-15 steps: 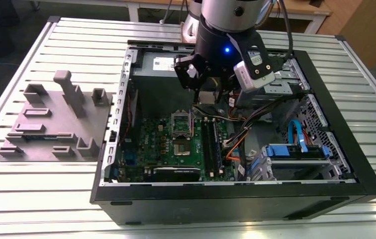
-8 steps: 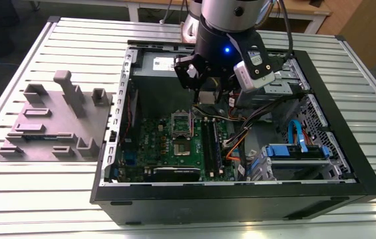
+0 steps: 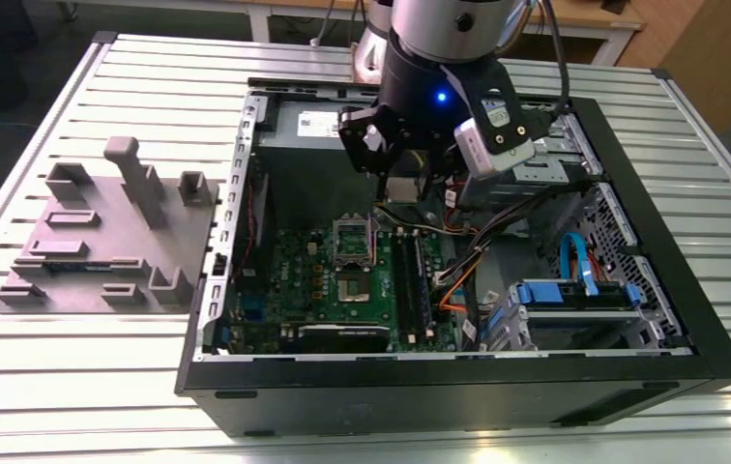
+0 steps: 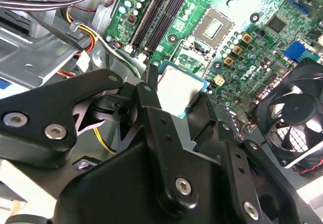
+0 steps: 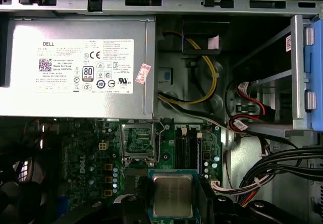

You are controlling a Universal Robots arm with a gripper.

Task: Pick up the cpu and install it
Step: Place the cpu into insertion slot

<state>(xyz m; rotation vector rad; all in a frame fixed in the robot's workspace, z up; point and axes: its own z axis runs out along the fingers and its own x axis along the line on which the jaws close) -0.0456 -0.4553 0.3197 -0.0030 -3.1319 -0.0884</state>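
The cpu [image 4: 177,89], a small square chip with a silver-grey top and a green rim, hangs above the green motherboard [image 4: 252,47]. My gripper [image 4: 179,95] is shut on it, a black finger [image 4: 151,95] pressing each side. In the first wrist view the cpu [image 5: 172,193] sits in my gripper [image 5: 172,198], a little short of the open socket [image 5: 139,139]. The exterior view shows my gripper [image 3: 404,186] inside the open computer case [image 3: 469,387], above the socket [image 3: 353,237] and close to the power supply.
A grey power supply box [image 5: 75,67] with a white label borders the socket. Dark memory slots [image 4: 161,12], a black fan [image 4: 298,113] and cable bundles [image 3: 520,217] crowd the board. A blue drive cage [image 3: 578,295] stands at the exterior view's right, a grey fixture plate [image 3: 107,242] at its left.
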